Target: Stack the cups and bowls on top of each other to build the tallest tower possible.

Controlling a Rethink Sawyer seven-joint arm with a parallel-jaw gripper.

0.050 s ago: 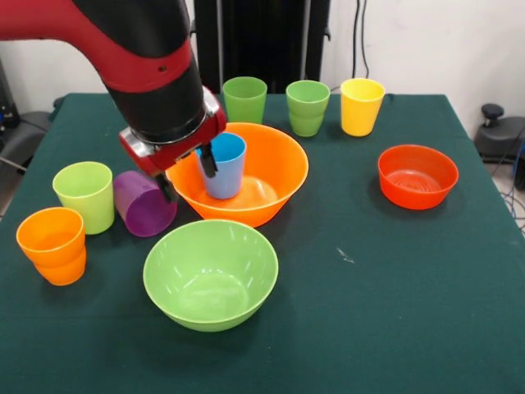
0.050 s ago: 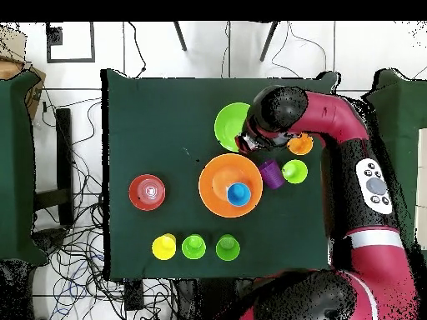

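While arm bends low, end effector (image 1: 187,174) open in front of blue cup (image 1: 225,167)

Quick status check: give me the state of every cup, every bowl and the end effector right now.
blue cup: upright inside the large orange bowl
end effector: both fingers outside the blue cup, open and empty
purple cup: on its side
lime cup: upright
orange cup: upright
two green cups, yellow cup: upright, in a row
lime-green bowl: upright, empty
red-orange bowl: upright, empty
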